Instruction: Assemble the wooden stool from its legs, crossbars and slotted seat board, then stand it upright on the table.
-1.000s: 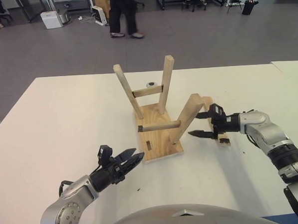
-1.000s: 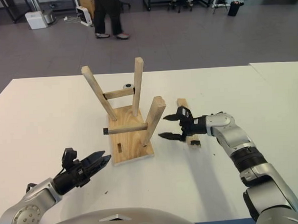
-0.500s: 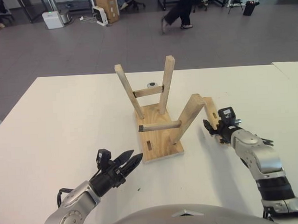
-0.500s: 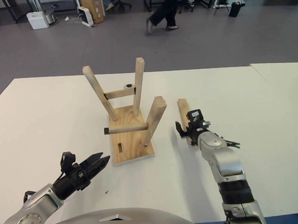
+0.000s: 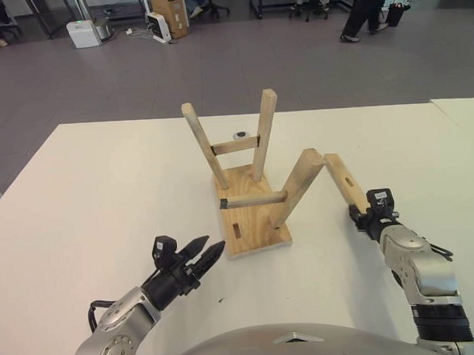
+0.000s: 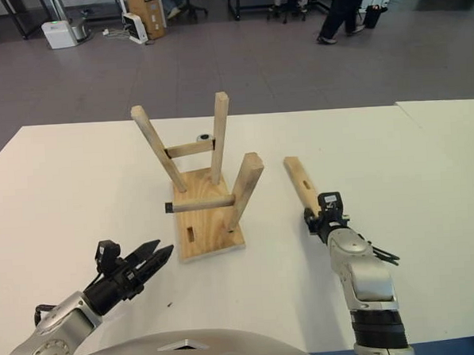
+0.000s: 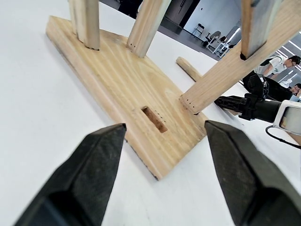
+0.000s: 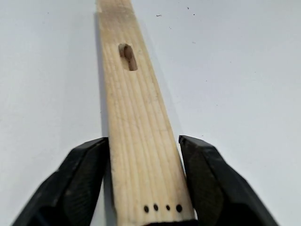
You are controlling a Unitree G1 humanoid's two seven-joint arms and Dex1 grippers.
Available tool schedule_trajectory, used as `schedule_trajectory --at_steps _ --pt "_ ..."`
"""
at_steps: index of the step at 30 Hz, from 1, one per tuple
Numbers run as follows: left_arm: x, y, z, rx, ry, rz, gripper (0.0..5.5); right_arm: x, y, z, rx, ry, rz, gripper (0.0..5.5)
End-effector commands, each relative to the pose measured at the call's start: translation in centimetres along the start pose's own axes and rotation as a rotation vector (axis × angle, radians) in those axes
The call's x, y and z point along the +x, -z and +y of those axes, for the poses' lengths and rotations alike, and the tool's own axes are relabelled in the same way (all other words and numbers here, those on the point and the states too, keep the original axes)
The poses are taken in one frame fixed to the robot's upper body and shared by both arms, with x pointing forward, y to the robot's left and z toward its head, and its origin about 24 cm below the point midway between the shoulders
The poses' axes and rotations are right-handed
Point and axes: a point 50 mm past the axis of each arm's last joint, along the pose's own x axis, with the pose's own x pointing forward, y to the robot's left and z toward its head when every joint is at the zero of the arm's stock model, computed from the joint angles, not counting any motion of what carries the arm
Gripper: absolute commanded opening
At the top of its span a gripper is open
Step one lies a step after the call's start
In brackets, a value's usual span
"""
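The slotted seat board [image 5: 249,231] lies flat on the table with three legs standing up from it: two at its far end [image 5: 202,143] [image 5: 263,132], one tilted leg [image 5: 297,186] at the near right. One crossbar [image 5: 235,145] joins the far pair; another crossbar [image 5: 254,200] runs left from the tilted leg. An open slot [image 7: 154,118] shows in the board's near left corner. A loose leg [image 5: 344,181] lies on the table to the right. My right gripper [image 5: 372,216] is shut on its near end [image 8: 136,117]. My left gripper [image 5: 210,246] hovers open just before the board.
A small round black-and-white object [image 5: 239,134] sits on the table behind the stool. A second table [image 5: 466,110] adjoins at the far right. White tabletop [image 5: 103,192] stretches wide on the left.
My right gripper has drawn back from beside the tilted leg to the loose leg's near end and shut on it. The left gripper has barely moved.
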Motion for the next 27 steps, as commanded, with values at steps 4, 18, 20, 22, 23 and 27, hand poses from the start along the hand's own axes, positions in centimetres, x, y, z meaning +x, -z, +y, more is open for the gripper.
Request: schedule_trajectory --at_steps 4,18,20,22,23,27 --pt "-0.4 -1.4 2.0 0.119 -0.111 0.003 3.08 1.0 0.3 0.8 0.032 -0.047 -0.004 2.16" --pt "1.1 -26.1 -5.2 0.432 0.354 -0.652 3.27 -6.4 -27.4 3.9 0.105 -1.075 -0.986 2.16" --pt "1.8 -27.3 -7.4 0.374 0.478 -0.676 3.65 -8.3 -27.9 5.8 0.103 -1.327 -0.977 2.15" --pt "2.3 -28.1 -9.3 0.313 0.583 -0.671 3.89 -9.5 -27.6 7.0 0.095 -1.517 -0.933 2.15" --pt "2.6 -28.2 -10.1 0.277 0.638 -0.641 4.07 -10.0 -27.3 7.5 0.082 -1.592 -0.906 2.15" --pt "3.2 -28.1 -12.1 0.217 0.745 -0.568 4.23 -11.1 -26.1 8.4 0.013 -1.772 -0.811 2.15"
